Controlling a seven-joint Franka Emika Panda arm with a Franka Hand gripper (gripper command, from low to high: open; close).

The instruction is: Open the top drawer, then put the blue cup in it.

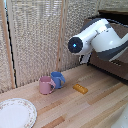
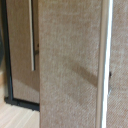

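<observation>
Top drawer apparently pulled open already, judging by how things lie. Blue cup (image 1: 58, 79) standing upright on the wooden counter (image 1: 100, 107), touching or just beside the pink mug (image 1: 46, 85), which sits toward the exterior view's left of it. Not lifted, not gripped, well apart from the arm (image 1: 95, 40). Near the cup on the other side, a small yellow block (image 1: 80, 89); further toward the exterior view's left, a patterned plate (image 1: 15, 112) at the counter's edge.

Hanging above the counter's back corner, the arm, in front of a dark-brown cabinet (image 1: 119, 70) largely hidden behind it. A drawer front stands out there, so the top drawer is probably open. In the wrist view, only woven panels and a long thin silver bar (image 2: 32, 35), possibly a drawer handle, too blurred to say.

No fingers visible in either view, so impossible to tell whether the gripper is spread or pressed together.

Left to do: move away from the opened drawer, come back for the cup, set it inside
</observation>
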